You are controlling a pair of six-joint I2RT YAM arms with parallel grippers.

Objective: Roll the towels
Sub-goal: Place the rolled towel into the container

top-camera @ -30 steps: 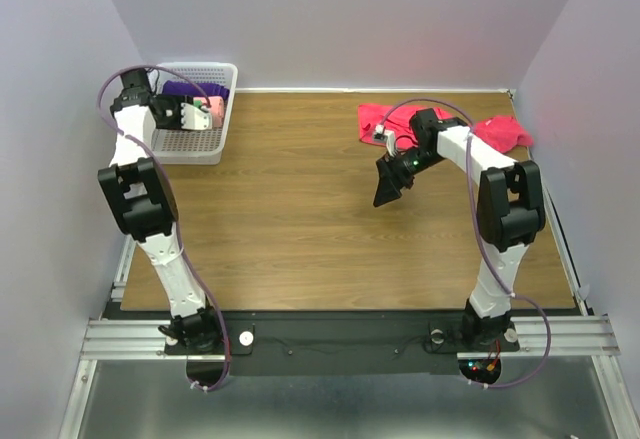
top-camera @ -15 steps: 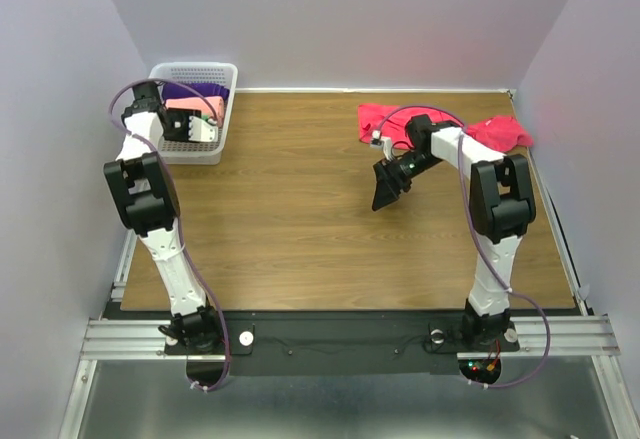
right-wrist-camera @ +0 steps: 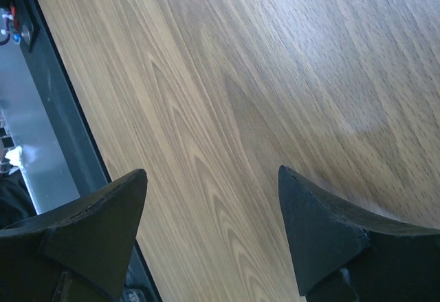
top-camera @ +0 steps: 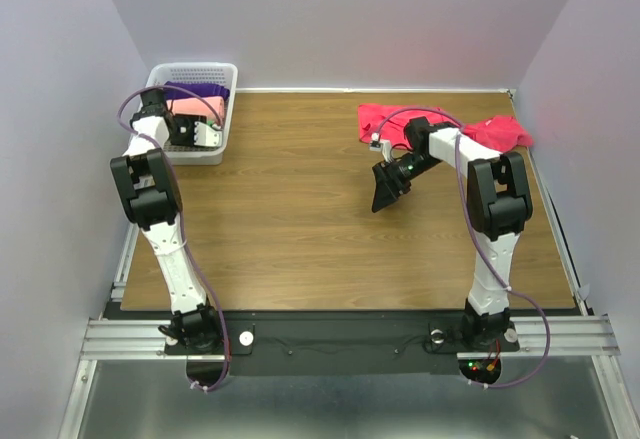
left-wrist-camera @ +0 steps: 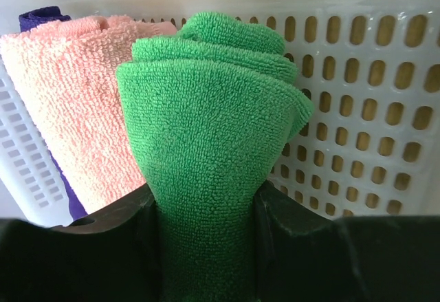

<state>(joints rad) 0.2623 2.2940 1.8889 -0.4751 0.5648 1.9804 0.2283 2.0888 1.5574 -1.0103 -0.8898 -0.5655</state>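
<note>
The left wrist view shows a rolled green towel (left-wrist-camera: 213, 130) pinched between my left gripper's (left-wrist-camera: 206, 202) jaws, inside the white mesh basket (left-wrist-camera: 364, 109). A rolled salmon-pink towel (left-wrist-camera: 69, 109) stands beside it on the left, with a purple towel (left-wrist-camera: 38, 18) behind that. From above, my left gripper (top-camera: 198, 133) reaches into the basket (top-camera: 190, 67), next to the salmon-pink towel (top-camera: 195, 106) and the purple towel (top-camera: 197, 90). A crimson towel (top-camera: 440, 122) lies crumpled at the far right. In front of it my right gripper (top-camera: 386, 193) hangs open over bare wood, nothing between its fingers (right-wrist-camera: 323, 226).
The basket sits at the table's (top-camera: 300, 219) far left corner against the walls. The right arm's elbow (top-camera: 497, 197) rises near the right wall. A dark metal rail (right-wrist-camera: 62, 109) runs along the table's near edge.
My left wrist has moved down deeper into the basket, still holding the green towel. The right arm has lowered a little; its gripper stays open.
</note>
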